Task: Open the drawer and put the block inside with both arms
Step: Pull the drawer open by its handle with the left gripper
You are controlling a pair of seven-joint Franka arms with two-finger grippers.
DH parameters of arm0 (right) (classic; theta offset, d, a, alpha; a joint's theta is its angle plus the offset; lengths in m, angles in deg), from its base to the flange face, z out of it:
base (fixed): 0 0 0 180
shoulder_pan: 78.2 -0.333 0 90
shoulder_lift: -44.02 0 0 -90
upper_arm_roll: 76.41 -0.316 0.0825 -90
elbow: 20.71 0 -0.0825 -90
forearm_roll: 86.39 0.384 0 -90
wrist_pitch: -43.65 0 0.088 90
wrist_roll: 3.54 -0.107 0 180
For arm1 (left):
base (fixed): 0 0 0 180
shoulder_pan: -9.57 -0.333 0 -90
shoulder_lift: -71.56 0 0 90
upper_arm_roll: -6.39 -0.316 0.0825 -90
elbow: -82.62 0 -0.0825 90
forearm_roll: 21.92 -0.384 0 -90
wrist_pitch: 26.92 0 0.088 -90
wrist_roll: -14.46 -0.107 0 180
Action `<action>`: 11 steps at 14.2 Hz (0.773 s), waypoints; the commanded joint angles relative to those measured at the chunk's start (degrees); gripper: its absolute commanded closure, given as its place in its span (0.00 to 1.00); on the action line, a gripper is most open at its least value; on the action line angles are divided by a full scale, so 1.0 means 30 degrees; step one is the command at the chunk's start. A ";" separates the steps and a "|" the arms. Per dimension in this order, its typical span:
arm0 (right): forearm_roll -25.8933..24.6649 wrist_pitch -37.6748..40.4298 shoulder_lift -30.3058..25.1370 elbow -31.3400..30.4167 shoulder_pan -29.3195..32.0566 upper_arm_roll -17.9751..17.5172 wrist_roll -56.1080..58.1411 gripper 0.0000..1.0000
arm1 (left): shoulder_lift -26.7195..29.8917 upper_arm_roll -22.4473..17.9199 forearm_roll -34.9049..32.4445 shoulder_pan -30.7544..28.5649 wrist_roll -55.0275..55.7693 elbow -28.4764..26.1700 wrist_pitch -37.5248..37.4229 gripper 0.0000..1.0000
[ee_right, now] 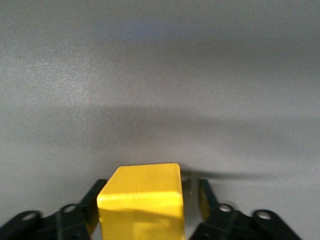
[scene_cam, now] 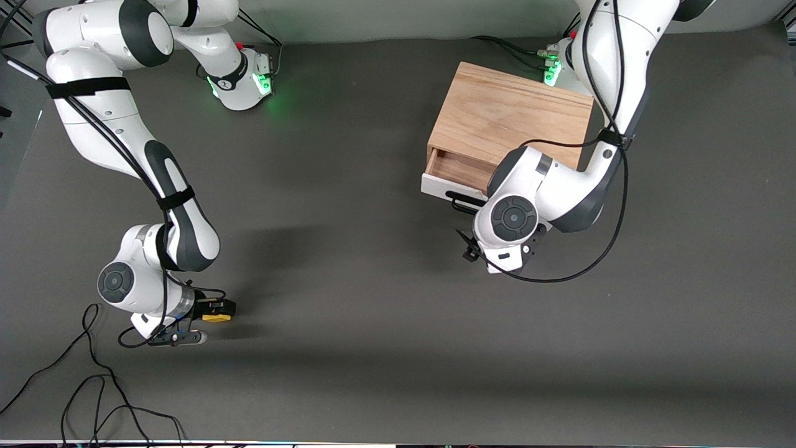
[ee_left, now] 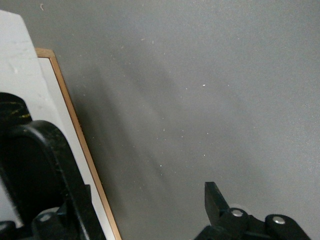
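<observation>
The oak box [scene_cam: 510, 118] stands toward the left arm's end of the table. Its drawer [scene_cam: 457, 168] is pulled partly out, so a strip of wood interior shows above the white front [scene_cam: 438, 185]. The left arm's wrist [scene_cam: 513, 218] covers most of the black handle [scene_cam: 459, 202]. My left gripper [ee_left: 140, 200] is open, wide apart, beside the white front [ee_left: 50, 115]. The yellow block [scene_cam: 216, 317] lies low at the right arm's end. My right gripper [ee_right: 150, 187] is open and straddles the block [ee_right: 142, 200], with a narrow gap at one finger [ee_right: 204, 197].
Loose black cables [scene_cam: 93, 386] lie on the grey mat nearer the camera than the right gripper. A cable [scene_cam: 578, 267] loops from the left arm down beside the drawer. Both arm bases [scene_cam: 245, 81] stand along the edge farthest from the camera.
</observation>
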 commanded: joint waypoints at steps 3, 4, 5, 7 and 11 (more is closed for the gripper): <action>-0.0208 -0.0133 -0.0224 -0.0156 -0.0086 0.0036 0.0041 0.62 | -0.0176 -0.0621 -0.1433 -0.0683 -0.1841 0.2645 -0.0539 0.01; -0.0208 -0.0104 -0.0224 -0.0127 -0.0086 0.0036 0.0012 0.62 | -0.0116 -0.0620 -0.1345 -0.0654 -0.1753 0.3196 -0.1534 0.01; -0.0179 -0.0104 -0.0224 -0.0127 -0.0086 0.0036 -0.0017 0.62 | -0.0086 -0.0562 -0.1287 -0.0625 -0.1724 0.3985 -0.2762 0.01; -0.0179 -0.0074 -0.0224 -0.0127 -0.0057 0.0036 -0.0047 0.62 | -0.0086 -0.0562 -0.0792 -0.0625 -0.1723 0.5654 -0.5515 0.01; -0.0179 -0.0074 -0.0340 -0.0069 -0.0144 -0.0022 -0.0046 0.96 | 0.1082 -0.0532 -0.0612 -0.0771 -0.2655 0.8265 -1.0877 0.01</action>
